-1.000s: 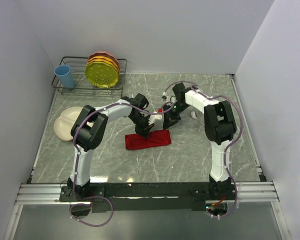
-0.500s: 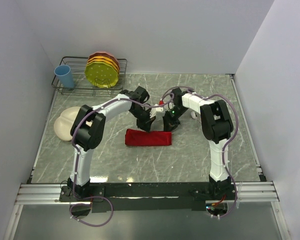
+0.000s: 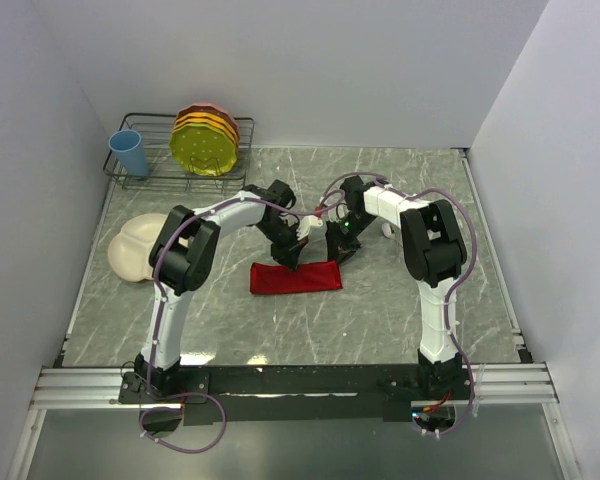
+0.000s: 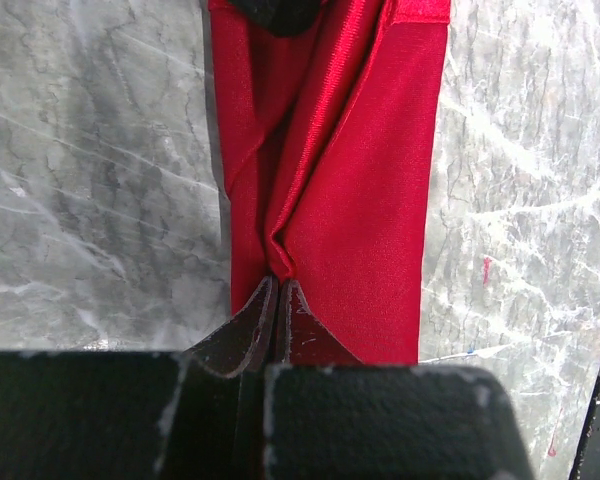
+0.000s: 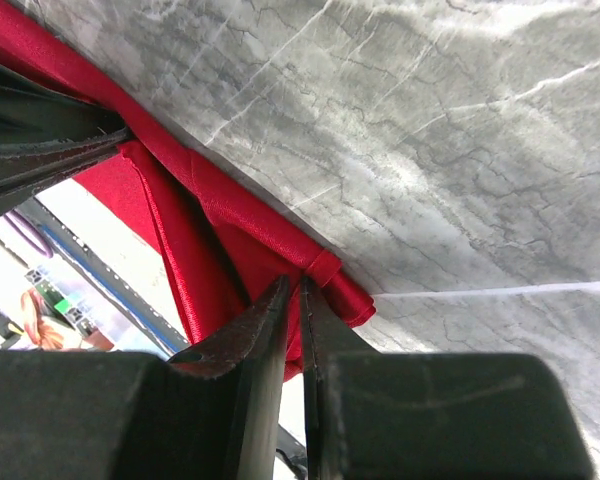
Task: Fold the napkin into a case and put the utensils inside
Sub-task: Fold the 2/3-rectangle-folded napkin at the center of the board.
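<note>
Two arms: mine, rising from the black rail (image 3: 300, 381) at the bottom of the overhead frame, both bent in toward the frame's centre.
napkin (image 3: 295, 277): a narrow red satin strip, folded lengthwise, lying flat at mid-frame with its long side running left to right.
left gripper (image 4: 278, 285): pressed together on a raised crease of the napkin, bottom centre of my left wrist view. The cloth fans away from the pinch toward the top of that frame.
right gripper (image 5: 292, 287): all but closed, nipping the rolled hem at the strip's corner, low centre of my right wrist view.
step in hand: as I judge it, another fold of the strip, with both pinches on its upper edge.
doing it well: I should carry both pinches together and level so the slick satin does not skew. Then I lay edge on edge and let go only once the layers sit flat.
utensils: I cannot pick out fork or spoon in any view.
table (image 3: 380, 320): grey veined marble, bare around the strip.
cream plate (image 3: 130, 250): left of frame, well apart from the napkin.
wire rack (image 3: 160, 178): upper left, holding a blue cup (image 3: 130, 153) and upright yellow and orange plates (image 3: 205, 140).
room: plain white walls on three sides.
</note>
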Motion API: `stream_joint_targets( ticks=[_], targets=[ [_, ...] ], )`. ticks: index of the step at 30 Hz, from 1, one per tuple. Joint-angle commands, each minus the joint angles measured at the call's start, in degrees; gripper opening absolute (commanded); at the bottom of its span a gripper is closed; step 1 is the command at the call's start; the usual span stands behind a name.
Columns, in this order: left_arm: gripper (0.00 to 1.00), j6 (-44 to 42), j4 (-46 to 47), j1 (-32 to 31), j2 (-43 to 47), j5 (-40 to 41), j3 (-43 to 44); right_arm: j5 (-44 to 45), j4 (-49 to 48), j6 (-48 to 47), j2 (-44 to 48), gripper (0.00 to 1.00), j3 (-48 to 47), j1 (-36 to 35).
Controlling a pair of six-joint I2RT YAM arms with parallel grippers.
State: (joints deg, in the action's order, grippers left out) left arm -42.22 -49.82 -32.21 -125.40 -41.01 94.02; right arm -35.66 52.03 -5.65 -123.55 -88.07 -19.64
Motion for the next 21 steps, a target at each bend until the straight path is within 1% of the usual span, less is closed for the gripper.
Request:
stream_joint_targets(
  ticks=[1, 3, 6, 7, 11, 14, 15, 16, 18, 21],
  targets=[
    [0.01, -0.1, 1.8, 0.5, 0.8, 0.2, -2.0, 5.7, -0.3, -2.4, 0.8, 0.18, 0.0, 0.7],
    [0.01, 0.0, 1.6, 0.5, 0.4, 0.0, -2.0, 4.7, 0.3, -2.3, 1.9, 0.2, -0.8, 1.0],
    [0.01, 0.2, 1.7, 0.5, -0.2, -0.3, -1.6, 0.2, 1.4, -0.2, 5.8, 0.23, -2.7, 4.1],
    [0.01, 0.2, 1.6, 0.5, -0.4, -0.2, -1.3, -2.3, 1.2, 1.1, 6.6, 0.24, -2.5, 6.1],
    [0.01, -0.1, 0.5, 0.7, -1.3, -0.6, -0.2, -5.6, 0.5, 2.0, 11.3, 0.28, 0.4, 8.6],
    [0.01, -0.1, 0.3, 0.6, -1.7, -0.5, 0.2, -8.7, -2.0, 4.1, 14.5, 0.29, 4.4, 8.7],
    [0.01, -0.1, 0.1, 0.6, -1.9, -0.6, 0.4, -11.7, -3.0, 5.3, 15.7, 0.3, 6.5, 8.7],
    [0.01, -0.2, -0.1, 0.7, -2.0, -0.6, 0.7, -12.9, -5.4, 8.9, 16.3, 0.29, 7.6, 8.6],
    [0.01, -0.1, -0.3, 0.7, -2.1, -0.5, 0.7, -16.1, -7.5, 11.8, 17.5, 0.3, 10.1, 7.7],
    [0.01, -0.3, -0.7, 0.7, -2.4, -0.5, 1.0, -17.3, -10.8, 16.2, 19.2, 0.29, 12.9, 5.3]
  ],
)
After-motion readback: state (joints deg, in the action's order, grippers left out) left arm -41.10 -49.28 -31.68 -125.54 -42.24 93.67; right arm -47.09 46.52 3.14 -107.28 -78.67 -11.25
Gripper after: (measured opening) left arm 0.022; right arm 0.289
